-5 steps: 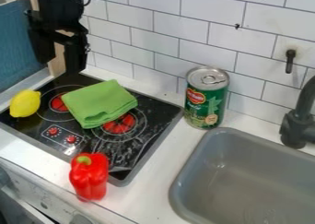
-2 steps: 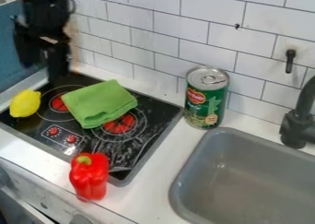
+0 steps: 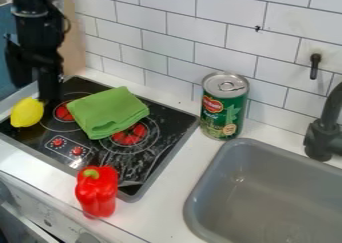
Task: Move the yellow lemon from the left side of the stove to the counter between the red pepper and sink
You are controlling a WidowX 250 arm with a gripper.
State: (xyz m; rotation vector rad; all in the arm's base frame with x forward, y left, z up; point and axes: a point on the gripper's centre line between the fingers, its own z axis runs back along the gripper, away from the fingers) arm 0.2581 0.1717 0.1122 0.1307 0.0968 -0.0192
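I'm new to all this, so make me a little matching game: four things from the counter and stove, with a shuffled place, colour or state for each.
1. lemon
2. cloth
3. can
4. pepper

A. red with a green stem
B. standing near the tiled wall
C. yellow
D. folded, lying on the stove

Pairs: 1-C, 2-D, 3-B, 4-A

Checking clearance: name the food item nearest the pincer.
The yellow lemon, close by the pincer; the red pepper at the stove's edge and the green can by the sink are farther off.
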